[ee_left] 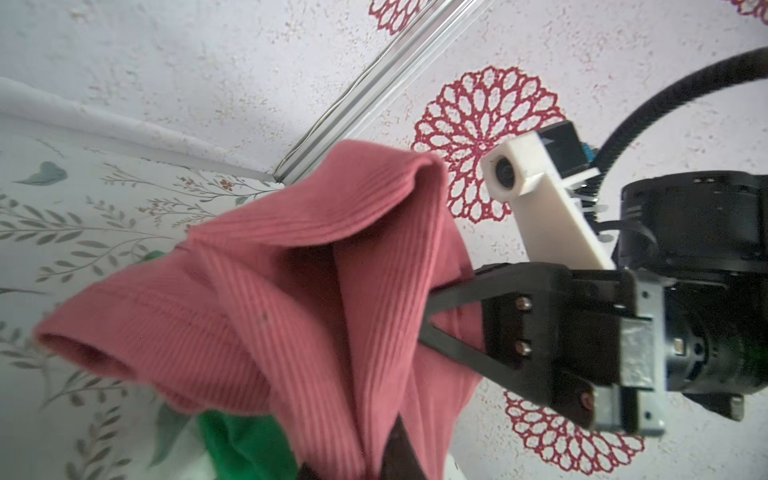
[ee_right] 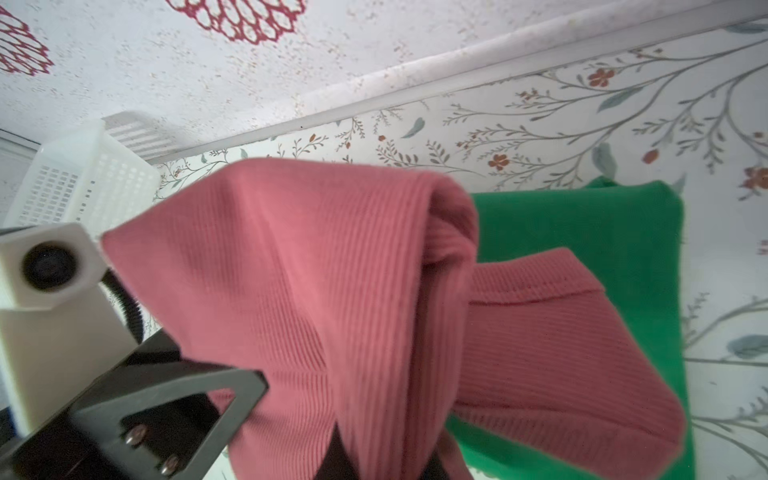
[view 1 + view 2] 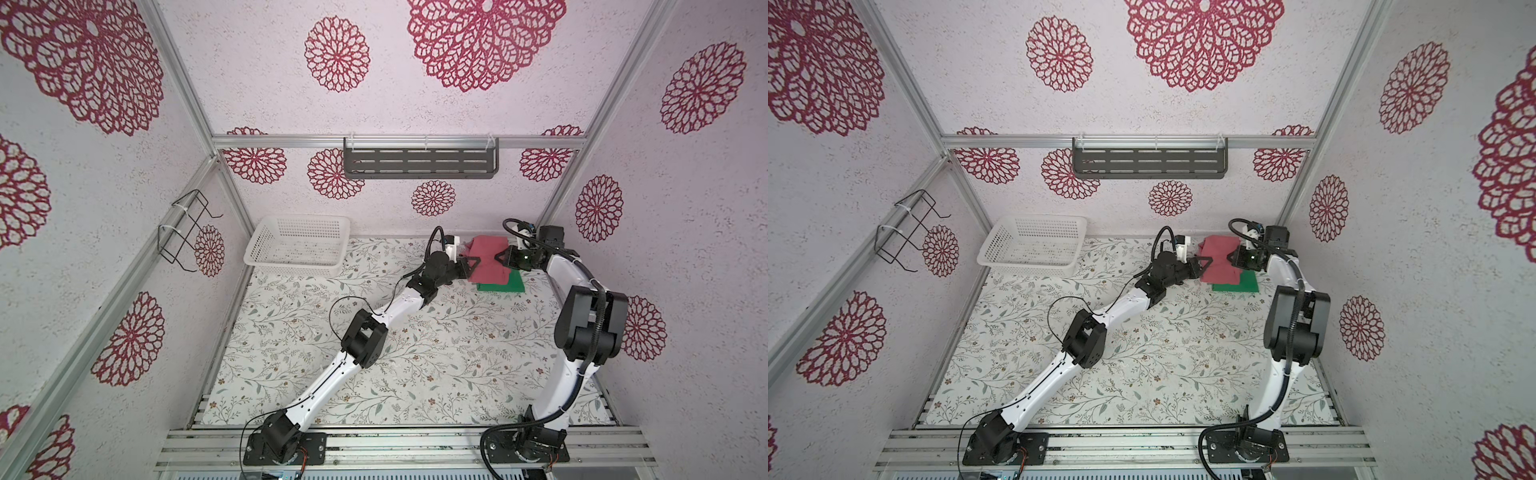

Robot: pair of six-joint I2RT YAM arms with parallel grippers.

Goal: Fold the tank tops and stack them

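Observation:
In both top views the rose-red tank top (image 3: 487, 257) (image 3: 1219, 259) hangs bunched between my two grippers at the back right of the table. Its lower edge drapes onto the folded green tank top (image 3: 503, 286) (image 3: 1239, 286), which lies flat beneath it. My left gripper (image 3: 473, 262) (image 1: 365, 465) is shut on the red top's left side. On the right side my right gripper (image 3: 500, 255) (image 2: 382, 461) is shut on the same ribbed cloth (image 2: 311, 270). The wrist views show the green top (image 1: 245, 449) (image 2: 582, 228) under the red folds (image 1: 332, 270).
A white perforated basket (image 3: 299, 245) (image 2: 83, 183) stands at the back left of the floral table. A grey shelf (image 3: 419, 160) hangs on the back wall and a wire rack (image 3: 189, 232) on the left wall. The back wall is close behind the tops.

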